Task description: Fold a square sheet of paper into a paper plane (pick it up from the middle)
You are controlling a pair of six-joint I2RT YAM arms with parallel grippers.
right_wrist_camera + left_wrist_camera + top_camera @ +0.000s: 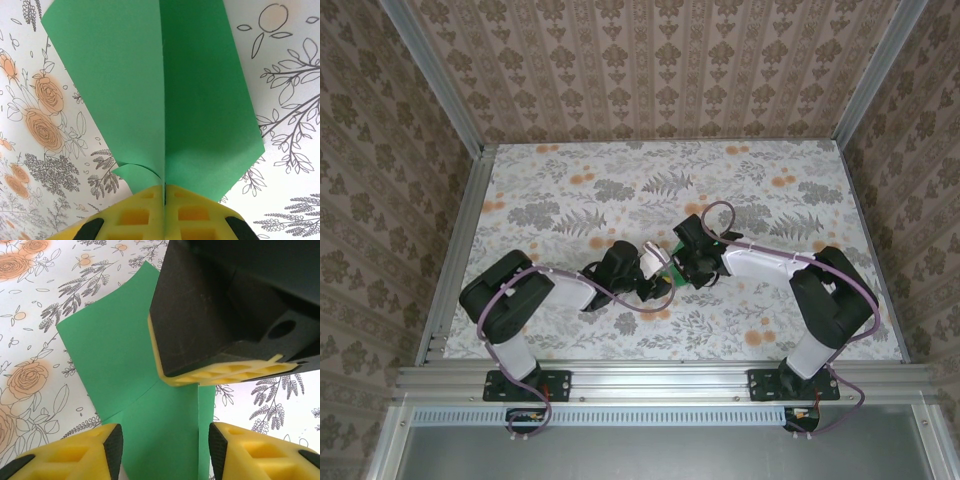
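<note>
The green sheet of paper is folded along a centre crease, and two wings spread from it like a rough paper plane. My right gripper is shut on that crease. In the left wrist view the paper shows overlapping folded layers, and the right gripper pinches it from above. My left gripper is open, its black pads standing on either side of the paper's narrow part. From above, both grippers meet at mid-table, left and right, with a bit of green between them.
The floral-patterned table stretches free behind and beside the arms. Patterned walls and aluminium rails close it in on the left, back and right. Purple cables loop over both arms.
</note>
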